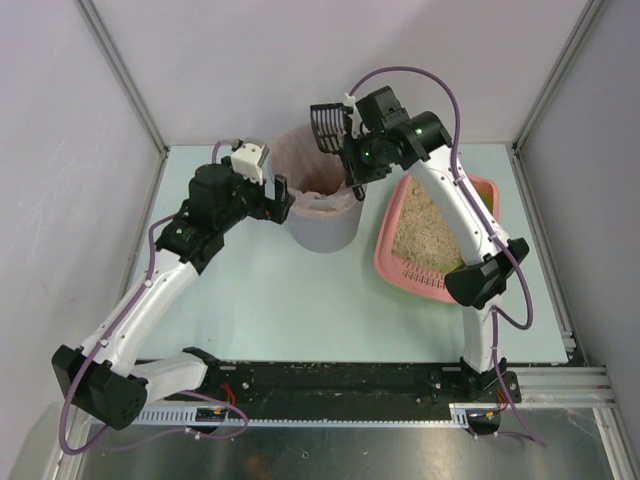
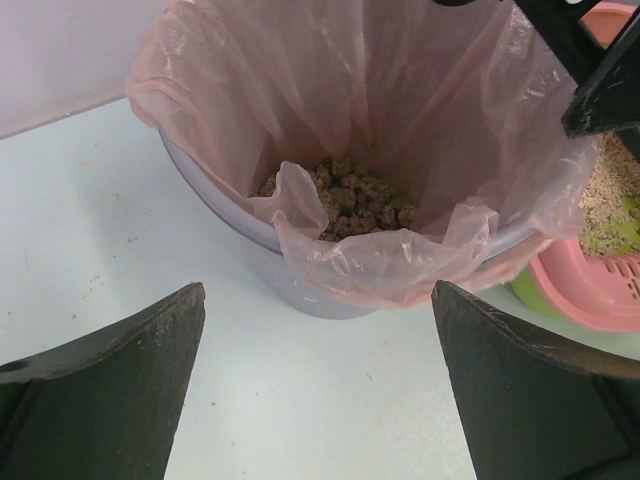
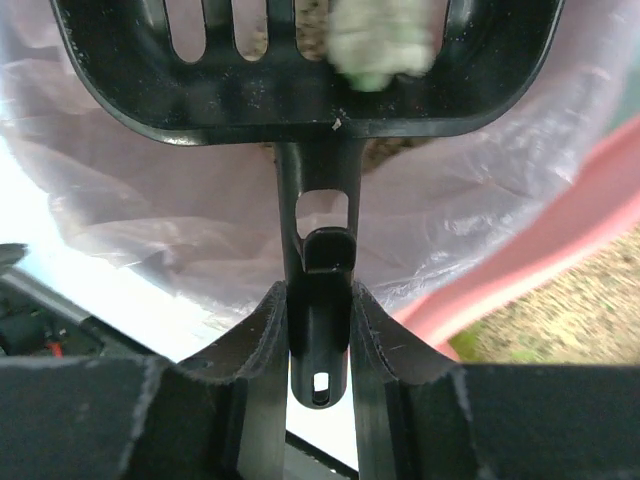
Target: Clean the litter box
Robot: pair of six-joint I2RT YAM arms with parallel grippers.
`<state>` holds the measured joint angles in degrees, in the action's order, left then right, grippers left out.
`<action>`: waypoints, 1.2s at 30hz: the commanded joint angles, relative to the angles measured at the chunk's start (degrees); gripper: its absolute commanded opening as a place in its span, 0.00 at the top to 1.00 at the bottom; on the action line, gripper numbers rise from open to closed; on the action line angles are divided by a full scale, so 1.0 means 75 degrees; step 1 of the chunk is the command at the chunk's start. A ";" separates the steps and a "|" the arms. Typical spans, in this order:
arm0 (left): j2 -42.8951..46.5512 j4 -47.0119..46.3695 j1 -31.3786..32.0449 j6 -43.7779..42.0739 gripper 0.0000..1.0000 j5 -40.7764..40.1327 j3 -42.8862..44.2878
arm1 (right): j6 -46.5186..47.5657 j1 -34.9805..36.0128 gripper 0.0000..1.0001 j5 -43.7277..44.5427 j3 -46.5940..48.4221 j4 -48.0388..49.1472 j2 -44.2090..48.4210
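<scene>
The pink litter box (image 1: 400, 270) with beige granules (image 1: 425, 225) lies at the right of the table; its pink rim (image 2: 590, 290) and green inner edge show in the left wrist view, and a blurred part (image 3: 540, 250) in the right wrist view. My right gripper (image 3: 320, 310) is shut on the handle of the black slotted scoop (image 3: 300, 90), held over the grey bin (image 1: 322, 232) lined with a pinkish bag (image 2: 400, 130). A pale clump (image 3: 380, 45) sits in the scoop. My left gripper (image 2: 318, 300) stands open just left of the bin, holding nothing.
Clumped litter (image 2: 350, 200) lies in the bin's bottom. Grey walls enclose the table on three sides. The right arm (image 1: 465, 210) reaches across the litter box. The black base rail (image 1: 340, 380) runs along the near edge.
</scene>
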<state>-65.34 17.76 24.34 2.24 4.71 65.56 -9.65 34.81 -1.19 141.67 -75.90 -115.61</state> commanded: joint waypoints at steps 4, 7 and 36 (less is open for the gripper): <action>0.0240 -0.0211 -0.0046 -0.0193 0.00 -0.0124 -0.0023 | -0.0154 0.0012 1.00 -0.2581 -0.0594 0.1224 0.0039; 0.0240 -0.0211 -0.0046 -0.0193 0.00 -0.0113 -0.0023 | -0.0295 0.0000 1.00 -0.3297 -0.0994 0.1611 0.0227; 0.0310 -0.0305 -0.0058 -0.0099 0.00 0.0052 -0.0058 | -0.6891 -0.1207 1.00 -0.6838 -0.7779 0.9825 0.4035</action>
<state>-64.69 17.69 24.34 2.00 4.62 65.36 -49.78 26.83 -49.01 86.11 -17.19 -90.26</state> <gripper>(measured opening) 0.996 0.287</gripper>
